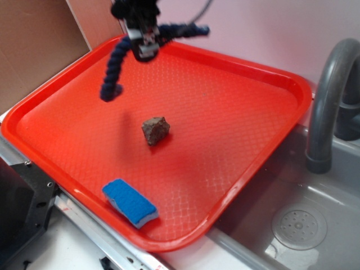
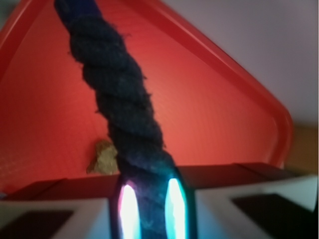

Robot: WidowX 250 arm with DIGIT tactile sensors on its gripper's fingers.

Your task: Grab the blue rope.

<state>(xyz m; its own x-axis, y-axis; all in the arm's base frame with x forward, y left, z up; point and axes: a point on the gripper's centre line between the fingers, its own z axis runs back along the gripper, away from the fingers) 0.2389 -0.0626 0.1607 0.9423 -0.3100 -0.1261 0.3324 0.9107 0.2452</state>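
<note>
The rope [image 1: 115, 64] hangs from the gripper [image 1: 144, 42] above the tray's [image 1: 264, 84] far edge; the rock [image 1: 155, 130] lies below-front, the sponge [image 1: 130, 203] farther forward.

toy kitchen, grey sink [image 1: 315, 225], faucet [image 1: 329, 101]

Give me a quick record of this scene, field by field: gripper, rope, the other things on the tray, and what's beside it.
gripper: gripper shut on the blue rope, raised above the tray's far side
blue rope: blue rope clear of the tray, one end hanging down, other end sticking out sideways
tray: red tray
sponge: blue sponge near the tray's front edge
rock: brown rock around the tray's middle
sink: grey sink with faucet beside the tray
</note>
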